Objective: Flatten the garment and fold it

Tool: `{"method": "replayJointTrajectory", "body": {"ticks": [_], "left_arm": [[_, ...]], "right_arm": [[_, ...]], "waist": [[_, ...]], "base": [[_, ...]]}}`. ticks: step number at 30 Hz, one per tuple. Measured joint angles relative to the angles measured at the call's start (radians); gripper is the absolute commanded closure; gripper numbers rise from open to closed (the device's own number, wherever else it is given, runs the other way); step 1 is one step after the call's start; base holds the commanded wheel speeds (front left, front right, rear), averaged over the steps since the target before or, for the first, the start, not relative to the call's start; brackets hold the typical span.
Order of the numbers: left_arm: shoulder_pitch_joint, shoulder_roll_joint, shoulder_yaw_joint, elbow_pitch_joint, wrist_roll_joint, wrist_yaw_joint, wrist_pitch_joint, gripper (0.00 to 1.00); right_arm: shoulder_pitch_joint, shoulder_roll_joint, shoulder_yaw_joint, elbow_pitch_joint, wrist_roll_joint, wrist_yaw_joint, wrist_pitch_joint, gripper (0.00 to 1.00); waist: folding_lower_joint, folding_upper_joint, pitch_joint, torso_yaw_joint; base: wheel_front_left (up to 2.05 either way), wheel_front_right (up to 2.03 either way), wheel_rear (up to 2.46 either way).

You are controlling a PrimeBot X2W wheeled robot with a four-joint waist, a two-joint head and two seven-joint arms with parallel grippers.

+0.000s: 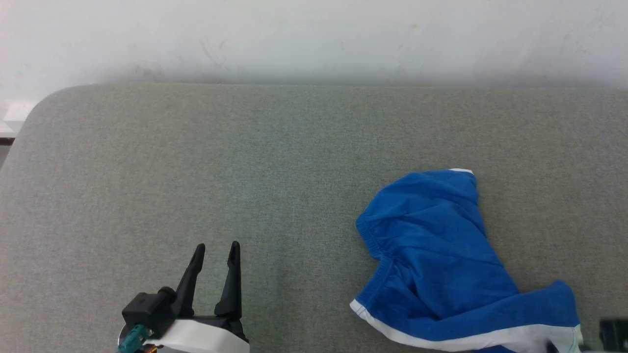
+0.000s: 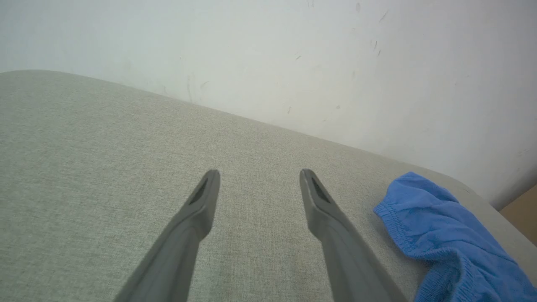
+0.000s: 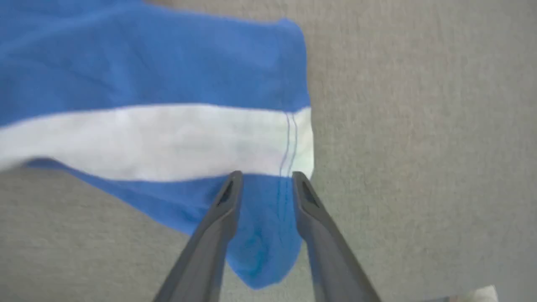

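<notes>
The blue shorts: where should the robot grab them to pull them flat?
Likely the gathered waistband of the shorts, coming from the left with the open left gripper. That thick edge faces it and lies bare on top, easy to pinch.

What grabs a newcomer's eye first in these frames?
The bright blue garment lies crumpled at the right of the grey fabric surface, with a white stripe along its near edge. The right gripper points at that stripe's end, jaws parted over the cloth. The left gripper sits at lower left over bare fabric, jaws wide open.
</notes>
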Motion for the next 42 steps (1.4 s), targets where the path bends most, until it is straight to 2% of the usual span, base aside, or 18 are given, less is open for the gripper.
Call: {"method": "replayJointTrajectory", "body": {"ticks": [5,8,10,14,21,26,27,28,29,36,42], "left_arm": [[0.000,0.000,-0.001,0.006,0.000,0.000,0.000,0.00],[-0.002,-0.001,-0.004,0.005,-0.002,0.000,0.000,0.00],[-0.005,-0.002,-0.008,0.006,-0.002,-0.001,0.000,0.00],[-0.030,-0.005,-0.016,0.007,-0.007,-0.009,0.000,0.00],[-0.070,-0.009,-0.020,0.023,-0.010,-0.019,0.000,0.00],[-0.088,-0.012,-0.031,0.035,-0.010,-0.028,0.000,0.00],[-0.090,-0.014,-0.032,0.036,-0.010,-0.028,0.000,0.00],[-0.092,-0.014,-0.034,0.037,-0.011,-0.029,0.000,0.00],[-0.095,-0.015,-0.033,0.038,-0.012,-0.033,0.000,0.00],[-0.101,-0.015,-0.029,0.039,-0.013,-0.035,0.000,0.00],[-0.113,-0.016,-0.042,0.038,-0.027,-0.035,0.000,0.00]], "right_arm": [[-0.131,-0.009,0.093,-0.151,0.145,0.000,0.060,0.00],[-0.241,-0.060,0.114,-0.215,0.164,0.000,0.084,0.00],[-0.316,-0.097,0.115,-0.210,0.147,0.000,0.092,0.00],[-0.423,-0.164,0.156,-0.096,0.110,0.000,0.119,0.00],[-0.588,-0.209,0.263,0.173,0.089,0.000,0.145,0.00],[-0.643,-0.221,0.297,0.374,0.076,0.000,0.141,0.00],[-0.652,-0.222,0.296,0.399,0.073,0.000,0.129,0.52],[-0.663,-0.228,0.303,0.416,0.067,0.000,0.112,0.82],[-0.678,-0.230,0.304,0.430,0.064,0.000,0.090,1.00],[-0.806,-0.268,0.396,0.445,0.020,0.000,-0.038,1.00],[-0.984,-0.324,0.507,0.439,-0.001,0.000,-0.068,1.00]], "waist": [[0.0000,0.0000,-0.008,0.006],[0.0000,0.0000,-0.005,0.016],[0.0001,0.0000,0.001,0.025],[0.0002,0.0000,0.024,0.048],[0.0003,0.0000,0.074,0.100],[0.0003,0.0000,0.098,0.147],[0.0002,0.0000,0.102,0.156],[0.0001,0.0000,0.106,0.165],[0.0001,0.0000,0.109,0.173],[0.0003,0.0000,0.120,0.205],[0.0001,0.0000,0.132,0.216]], "base": [[0.00,0.00,0.00],[0.00,0.00,0.00],[0.00,0.00,0.00],[0.00,0.00,0.00],[0.00,0.00,0.00],[0.00,0.00,0.00],[0.00,0.00,0.00],[0.00,0.00,0.00],[0.00,0.00,0.00],[0.00,0.00,0.00],[0.00,0.00,0.00]]}}
